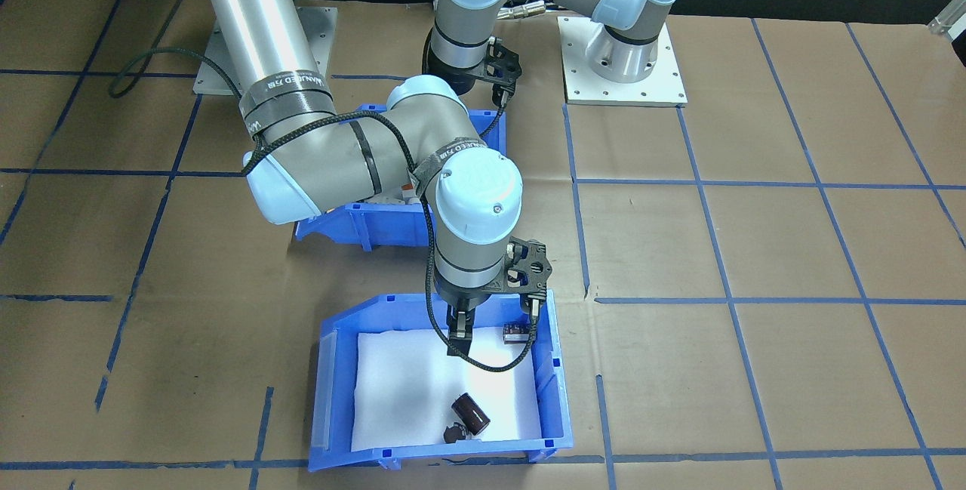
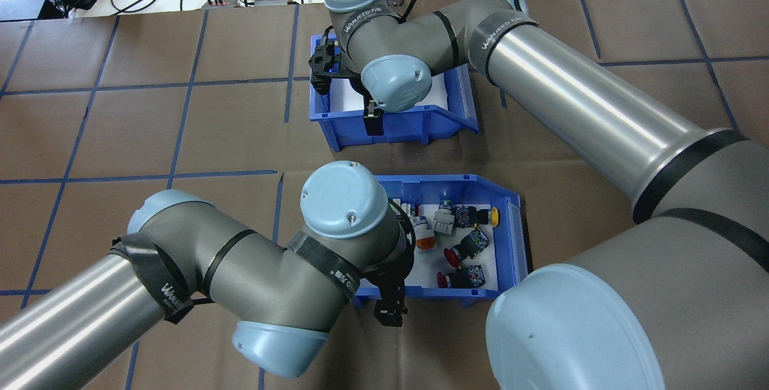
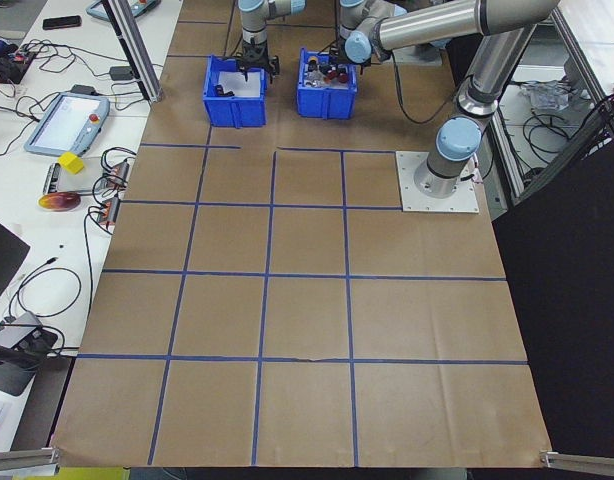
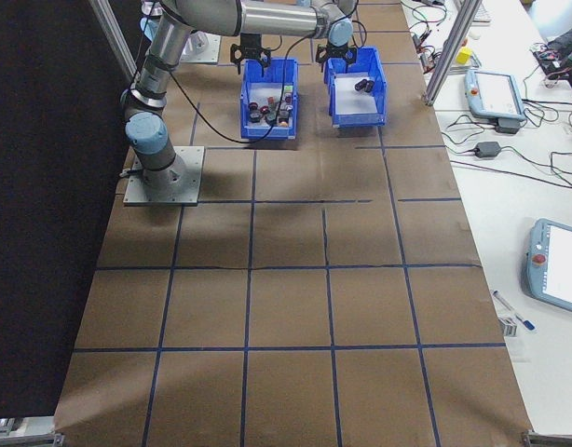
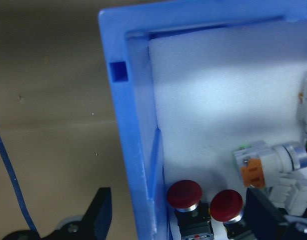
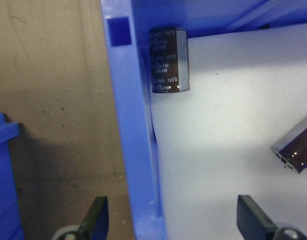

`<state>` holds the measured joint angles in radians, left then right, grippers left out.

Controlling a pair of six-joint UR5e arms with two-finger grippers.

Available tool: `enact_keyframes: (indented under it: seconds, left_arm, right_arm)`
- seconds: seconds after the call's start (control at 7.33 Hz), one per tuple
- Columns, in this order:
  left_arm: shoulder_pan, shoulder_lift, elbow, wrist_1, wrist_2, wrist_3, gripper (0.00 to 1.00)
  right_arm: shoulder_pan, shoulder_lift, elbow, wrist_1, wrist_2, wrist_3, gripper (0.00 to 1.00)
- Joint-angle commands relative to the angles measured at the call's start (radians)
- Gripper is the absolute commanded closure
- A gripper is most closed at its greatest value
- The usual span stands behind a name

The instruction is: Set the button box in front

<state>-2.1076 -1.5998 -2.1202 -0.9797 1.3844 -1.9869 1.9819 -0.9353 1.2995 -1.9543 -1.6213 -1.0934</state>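
Note:
The button box (image 2: 518, 231) is a blue bin with a white foam liner, on the table close to the robot. It holds push-button switches (image 2: 459, 246) with red, yellow and orange caps. My left gripper (image 2: 389, 313) is open at the box's near-left corner. In the left wrist view it (image 5: 181, 217) has one finger on each side of the box's wall (image 5: 131, 140). In the front-facing view the button box (image 1: 392, 224) is mostly hidden behind my right arm. My right gripper (image 1: 459, 339) is open, one finger on each side of the wall (image 6: 127, 125) of the other blue bin.
The other blue bin (image 1: 332, 392) lies farther from the robot and holds dark cylindrical capacitors (image 1: 469, 412). Brown paper with blue tape lines covers the table. A side bench beyond the far edge carries cables and a teach pendant (image 3: 67, 120).

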Motion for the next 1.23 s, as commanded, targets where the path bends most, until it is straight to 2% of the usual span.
enact_keyframes:
  seconds: [0.0, 0.14, 0.27, 0.55, 0.68, 0.82, 0.95, 1.09]
  left_arm:
    - [-0.002, -0.017, -0.03, 0.062, -0.002, -0.054, 0.02]
    - [-0.011, -0.023, -0.029, 0.064, -0.001, -0.085, 0.06]
    - [-0.026, -0.026, -0.032, 0.061, -0.002, -0.064, 0.15]
    - [-0.031, -0.028, -0.037, 0.065, -0.005, -0.07, 0.66]
    - [-0.032, -0.02, -0.04, 0.065, 0.002, -0.085, 0.72]
    - [-0.034, -0.022, -0.04, 0.079, 0.001, -0.11, 0.9]
    - [-0.034, -0.025, -0.038, 0.079, 0.007, -0.15, 1.0]
    - [-0.034, -0.013, -0.037, 0.073, 0.039, -0.139, 1.0]
  right_arm:
    - [-0.002, 0.001, 0.006, -0.021, 0.0, 0.0, 0.58]
    - [-0.003, 0.0, 0.001, -0.021, 0.0, -0.002, 0.8]
    - [-0.003, -0.008, 0.001, -0.023, 0.0, 0.003, 0.92]
    - [-0.008, -0.026, -0.038, -0.023, -0.003, 0.0, 0.95]
    - [-0.02, -0.034, -0.073, -0.008, -0.003, -0.003, 0.95]
    - [-0.018, -0.037, -0.075, -0.006, -0.005, -0.002, 0.95]
    - [-0.021, -0.037, -0.074, -0.005, -0.006, -0.003, 0.95]
    - [-0.035, -0.039, -0.074, -0.002, -0.009, -0.028, 0.95]
